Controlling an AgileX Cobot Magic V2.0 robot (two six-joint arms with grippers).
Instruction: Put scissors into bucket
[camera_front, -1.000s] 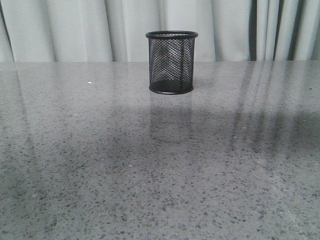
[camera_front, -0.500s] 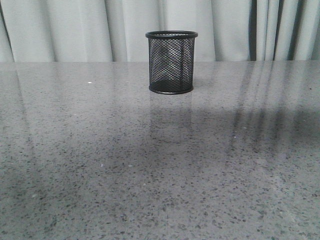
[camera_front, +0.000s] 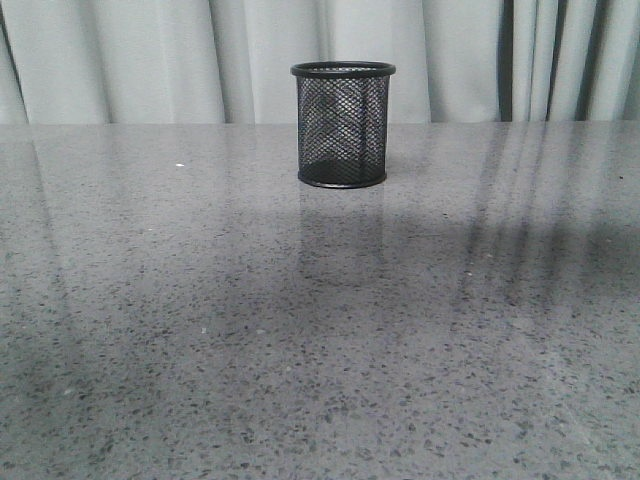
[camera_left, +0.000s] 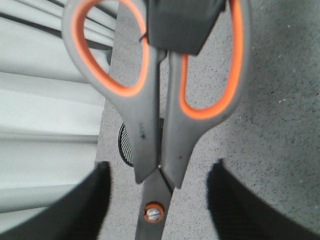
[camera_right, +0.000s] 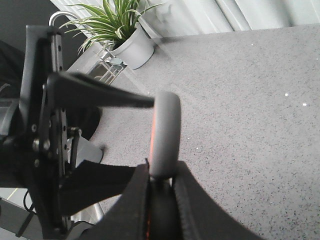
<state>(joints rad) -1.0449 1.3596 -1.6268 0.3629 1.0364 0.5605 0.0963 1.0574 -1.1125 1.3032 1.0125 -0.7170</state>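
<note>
Nothing is shifting on the table (camera_front: 150, 330) since a second ago: the bucket (camera_front: 343, 125) is standing upright, just as before, in the upper middle of the front view, close to the far edge with the curtain (camera_front: 120, 60) hanging behind it. No arm or scissors is showing in that view.

Over in the left wrist view, the scissors (camera_left: 155, 100) are filling the frame, orange-lined loops at the top, pivot screw at the lower centre. A dark finger (camera_left: 182, 22) of the other arm is poking through at the top, between the loops. The left gripper (camera_left: 157, 200) is showing its two dark fingers (camera_left: 82, 205) low in the frame, spread well apart on either side of the scissors and not touching them. A patch of mesh from the bucket is peeking out behind the left handle.

In the right wrist view, the right gripper (camera_right: 161, 187) is pinching the grey scissor handle (camera_right: 165, 132) at the lower centre, fingers clenched on it. A potted plant (camera_right: 122, 27) is sitting at the upper left.
</note>
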